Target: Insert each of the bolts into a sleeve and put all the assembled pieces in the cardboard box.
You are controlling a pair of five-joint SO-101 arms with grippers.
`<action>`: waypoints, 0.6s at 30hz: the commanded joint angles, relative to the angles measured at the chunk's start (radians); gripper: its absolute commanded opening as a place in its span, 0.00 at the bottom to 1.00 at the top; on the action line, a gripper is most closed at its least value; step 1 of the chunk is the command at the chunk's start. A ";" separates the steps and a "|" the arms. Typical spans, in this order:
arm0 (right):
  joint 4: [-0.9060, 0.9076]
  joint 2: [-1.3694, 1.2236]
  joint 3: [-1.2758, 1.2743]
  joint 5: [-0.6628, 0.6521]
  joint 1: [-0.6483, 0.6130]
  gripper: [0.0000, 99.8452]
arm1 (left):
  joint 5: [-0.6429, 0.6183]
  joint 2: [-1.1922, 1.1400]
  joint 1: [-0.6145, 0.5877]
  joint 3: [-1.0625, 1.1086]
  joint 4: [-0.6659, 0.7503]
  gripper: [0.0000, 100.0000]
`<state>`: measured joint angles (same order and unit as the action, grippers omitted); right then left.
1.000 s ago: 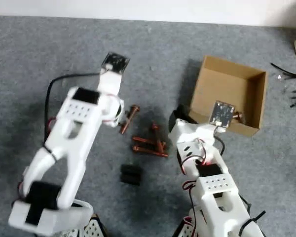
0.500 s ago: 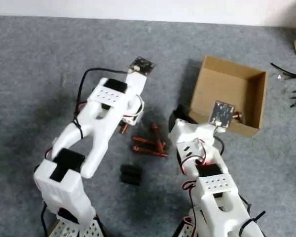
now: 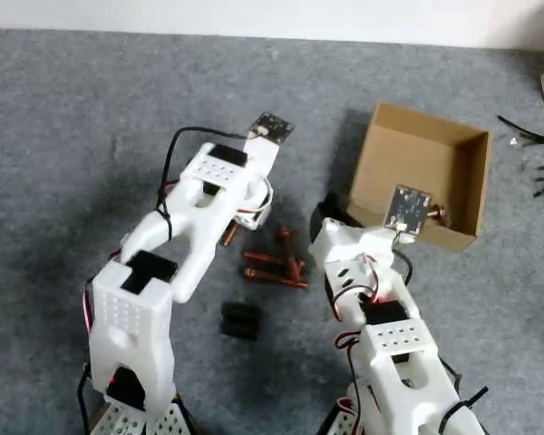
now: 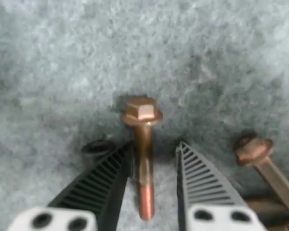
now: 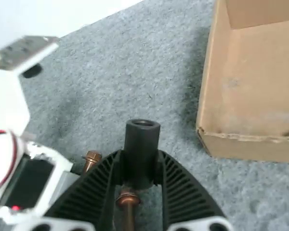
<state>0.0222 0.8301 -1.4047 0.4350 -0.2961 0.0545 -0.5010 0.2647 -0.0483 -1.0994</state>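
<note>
Here, the cardboard box [image 3: 370, 168] stands open-topped on the grey worktop [image 3: 91, 109]. Inside, against its near wall, is a small reddish-brown piece [image 3: 438, 215], too small to identify and partly covered by the right arm's circuit board [image 3: 408, 208].

Just short of the box, the right claw [image 5: 139, 156] is clamped on a black sleeve [image 5: 142, 137], held upright with its bore facing up. Below the sleeve, between the fingers, shows a copper bolt [image 5: 127, 204], its far end hidden.

The left claw [image 4: 155, 148] is partly open astride a second bolt [image 4: 143, 139], which lies flat on the worktop with its hex head pointing away. Whether a finger touches its shank is unclear. A third bolt [image 4: 260, 156] beside it is cut off at the edge.

From above, the left arm [image 3: 199, 208] covers its own claw. Loose bolts [image 3: 276, 267] lie between the arms, with dark spare sleeves [image 3: 240, 320] nearby.
</note>
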 commanded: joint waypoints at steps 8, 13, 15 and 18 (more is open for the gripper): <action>-0.030 0.027 0.007 -0.015 0.013 0.00 | -0.037 -0.044 -0.015 -0.101 0.018 0.14; -0.030 0.027 0.007 -0.015 0.013 0.00 | -0.041 -0.048 -0.019 -0.101 0.021 0.14; -0.030 0.027 0.007 -0.015 0.013 0.00 | -0.069 -0.048 -0.025 -0.101 0.023 0.14; -0.030 0.027 0.007 -0.015 0.013 0.00 | -0.094 -0.048 -0.041 -0.101 0.023 0.14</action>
<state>0.0222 0.8301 -1.4047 0.4350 -0.2961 -0.0161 -0.5485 0.2524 -0.1066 -1.1009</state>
